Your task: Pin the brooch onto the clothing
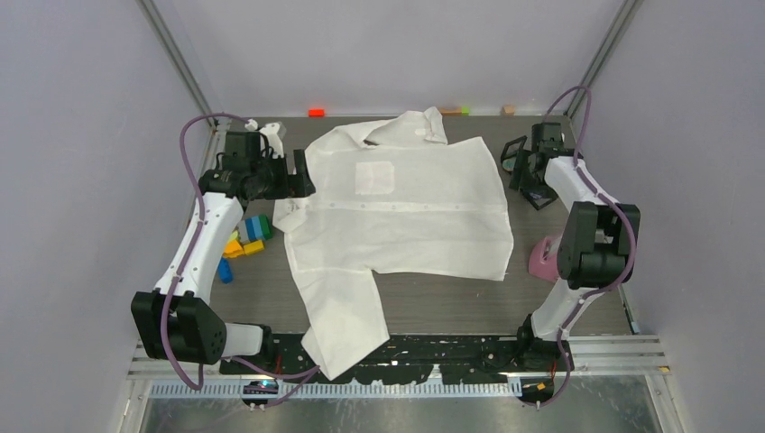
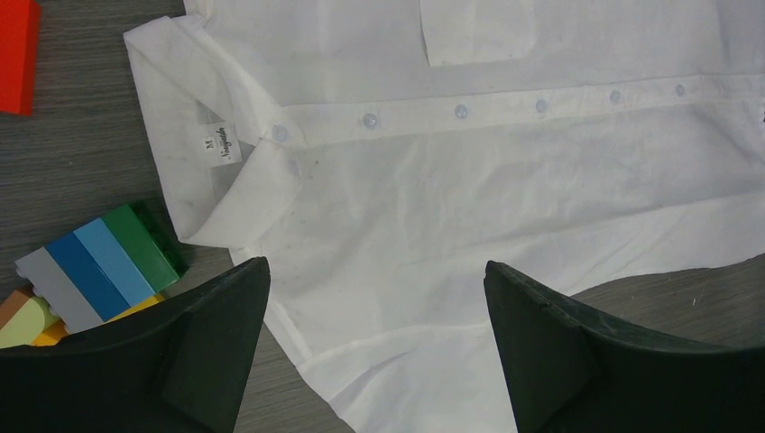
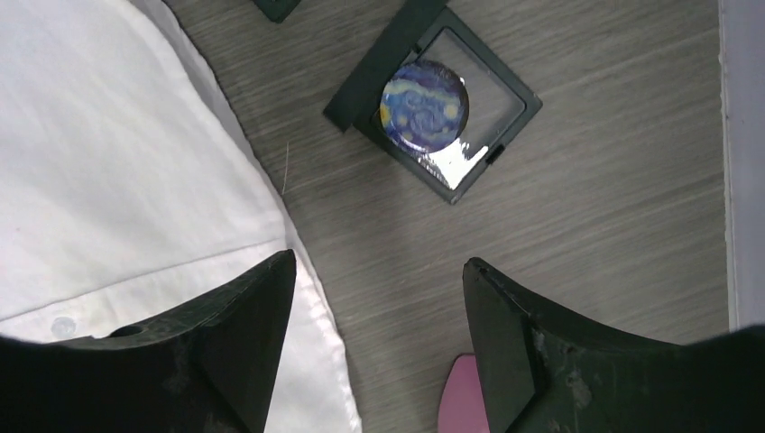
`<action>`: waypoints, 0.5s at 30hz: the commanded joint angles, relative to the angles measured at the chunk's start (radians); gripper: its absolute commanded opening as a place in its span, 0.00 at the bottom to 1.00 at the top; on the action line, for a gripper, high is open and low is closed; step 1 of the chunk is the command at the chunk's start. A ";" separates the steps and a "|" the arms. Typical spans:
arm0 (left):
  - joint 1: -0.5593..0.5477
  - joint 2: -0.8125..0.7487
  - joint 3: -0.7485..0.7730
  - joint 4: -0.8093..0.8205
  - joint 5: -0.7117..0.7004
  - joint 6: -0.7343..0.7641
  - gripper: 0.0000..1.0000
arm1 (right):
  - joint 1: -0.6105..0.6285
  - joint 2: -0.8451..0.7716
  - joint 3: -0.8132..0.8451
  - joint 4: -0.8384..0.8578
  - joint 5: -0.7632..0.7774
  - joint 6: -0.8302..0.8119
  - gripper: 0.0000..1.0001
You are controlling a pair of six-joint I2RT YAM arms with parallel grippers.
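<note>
— Where do the grippers stand?

— The right gripper [image 3: 379, 271] hangs with its jaws wide and nothing between them, toward the far right corner of the bench [image 3: 577, 225]. One finger [image 3: 235, 343] is over the shirt's hem, and the other is over bare wood.

— And the brooch?

— Just past those fingertips. The brooch [image 3: 424, 105] is round with blue and yellow swirls. It sits in a black case [image 3: 519, 104] on the bare strip between the hem and the right edge, apart from the cloth. A pink thing [image 3: 460, 397] lies in the same strip, nearer the arms.

— What about the left one?

— The left gripper [image 2: 374, 289] is also spread wide and empty, above the collar [image 2: 235, 180] end of the shirt [image 1: 406, 216], near the far left corner.

— How does the shirt lie?

— Flat and sideways across the middle of the bench, with the collar to the left and the hem to the right. The pocket [image 2: 478, 32] faces up on the far side of the button strip. One sleeve droops over the near edge onto the rail between the arm bases.

— Is there room on the left?

— It is tight there. Toy bricks [image 2: 99, 266] sit just beside the collar, between it and the left edge. The widest bare patch is along the near edge, right of the hanging sleeve.
</note>
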 commanded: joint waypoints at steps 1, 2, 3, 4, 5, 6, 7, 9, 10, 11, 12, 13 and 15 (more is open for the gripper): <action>0.004 -0.023 -0.005 0.002 -0.015 0.017 0.92 | -0.049 0.078 0.115 0.024 -0.088 -0.137 0.74; 0.003 -0.023 -0.005 0.002 -0.019 0.018 0.92 | -0.059 0.091 0.135 0.021 -0.109 -0.159 0.75; 0.004 -0.021 -0.005 0.002 -0.021 0.019 0.92 | -0.063 0.115 0.144 0.019 -0.116 -0.169 0.76; 0.004 -0.021 -0.005 0.003 -0.023 0.019 0.92 | -0.068 0.124 0.157 0.018 -0.126 -0.188 0.76; 0.004 -0.020 -0.005 0.003 -0.025 0.019 0.92 | -0.070 0.141 0.162 0.019 -0.130 -0.199 0.77; 0.003 -0.019 -0.005 0.004 -0.025 0.019 0.92 | -0.075 0.149 0.173 0.019 -0.135 -0.215 0.78; 0.003 -0.019 -0.005 0.004 -0.025 0.019 0.92 | -0.078 0.165 0.179 0.018 -0.137 -0.219 0.79; 0.004 -0.020 -0.004 0.004 -0.024 0.019 0.92 | -0.087 0.190 0.198 0.019 -0.148 -0.230 0.80; 0.004 -0.021 -0.004 0.004 -0.027 0.019 0.92 | -0.091 0.209 0.209 0.019 -0.156 -0.238 0.80; 0.004 -0.023 -0.004 0.005 -0.028 0.021 0.92 | -0.092 0.217 0.215 0.019 -0.164 -0.242 0.80; 0.004 -0.023 -0.005 0.004 -0.030 0.021 0.92 | -0.093 0.235 0.225 0.022 -0.169 -0.248 0.80; 0.004 -0.024 -0.005 0.004 -0.032 0.021 0.92 | -0.094 0.243 0.229 0.023 -0.182 -0.251 0.80; 0.004 -0.026 -0.005 0.005 -0.037 0.022 0.92 | -0.094 0.265 0.244 0.030 -0.196 -0.256 0.79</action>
